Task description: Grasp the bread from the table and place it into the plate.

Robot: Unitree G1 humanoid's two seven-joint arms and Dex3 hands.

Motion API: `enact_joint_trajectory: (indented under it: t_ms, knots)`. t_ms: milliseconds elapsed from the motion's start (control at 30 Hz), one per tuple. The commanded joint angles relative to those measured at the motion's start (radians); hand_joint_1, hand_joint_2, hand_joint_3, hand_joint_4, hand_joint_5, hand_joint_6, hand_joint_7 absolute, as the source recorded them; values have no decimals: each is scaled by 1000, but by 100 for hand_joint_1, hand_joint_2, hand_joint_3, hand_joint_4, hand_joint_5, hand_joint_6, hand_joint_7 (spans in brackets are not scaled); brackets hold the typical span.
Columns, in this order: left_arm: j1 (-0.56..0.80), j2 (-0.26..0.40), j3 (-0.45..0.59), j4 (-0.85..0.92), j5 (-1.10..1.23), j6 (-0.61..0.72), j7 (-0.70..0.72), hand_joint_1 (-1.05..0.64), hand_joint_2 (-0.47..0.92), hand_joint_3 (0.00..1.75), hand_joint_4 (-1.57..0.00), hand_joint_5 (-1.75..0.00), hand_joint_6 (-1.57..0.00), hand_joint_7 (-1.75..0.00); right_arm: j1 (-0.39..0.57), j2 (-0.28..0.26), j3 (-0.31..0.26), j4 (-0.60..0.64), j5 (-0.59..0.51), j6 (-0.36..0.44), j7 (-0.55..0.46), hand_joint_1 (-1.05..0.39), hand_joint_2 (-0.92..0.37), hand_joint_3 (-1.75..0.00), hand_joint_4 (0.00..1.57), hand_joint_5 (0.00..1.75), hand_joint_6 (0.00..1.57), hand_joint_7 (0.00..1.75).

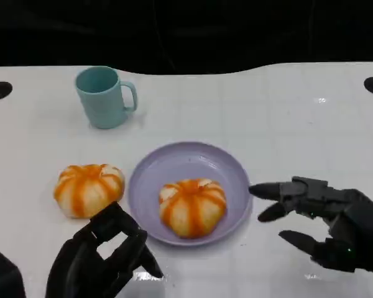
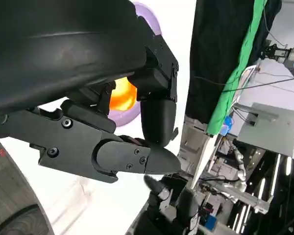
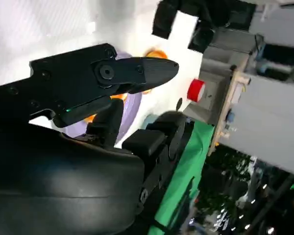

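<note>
Bread in plate: one orange-striped bun (image 1: 192, 207) is seated in the lilac plate (image 1: 150, 175), apparently delivered.
Bread on table: a second bun (image 1: 87, 189) is left beside the plate's left rim.
Right hand (image 1: 326, 225): fingers spread, nothing held, beside the plate.
Left hand (image 1: 104, 257): fingers loosely apart, empty, near the second bun, likely for grasping.
Mug (image 1: 103, 97): set well behind.

One bread (image 1: 193, 207) in plate (image 1: 227, 162), second bread (image 1: 87, 189) left of plate, mug (image 1: 103, 97) behind

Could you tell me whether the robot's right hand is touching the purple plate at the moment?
Hard to tell. In the head view, the upper fingertip of the right hand meets the rim of the plate; the hand is empty.
</note>
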Motion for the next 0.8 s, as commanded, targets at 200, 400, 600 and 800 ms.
enact_joint_trajectory:
  t_ms: [200,400,600,800]
  knots:
    - [10,9,10,-16,-6,1,1,-61,92,21,-70,-175,-56,-160,167,28,-48,-241,139,341,-92,-54,-92,-39,43,160,42,122]
    - [9,15,17,-6,-10,-13,-14,-61,92,22,-70,-175,-55,-161,162,72,-44,-225,110,344,-129,-52,-92,-41,51,174,46,150]
    - [7,26,33,3,-29,-5,-33,-63,92,21,-70,-175,-54,-162,112,128,-46,-106,116,232,-80,-48,-92,-35,62,175,47,162]
    - [0,28,43,19,-35,-19,-53,-63,92,20,-69,-175,-53,-163,65,148,-54,-24,88,168,-70,-49,-92,-31,69,175,50,170]
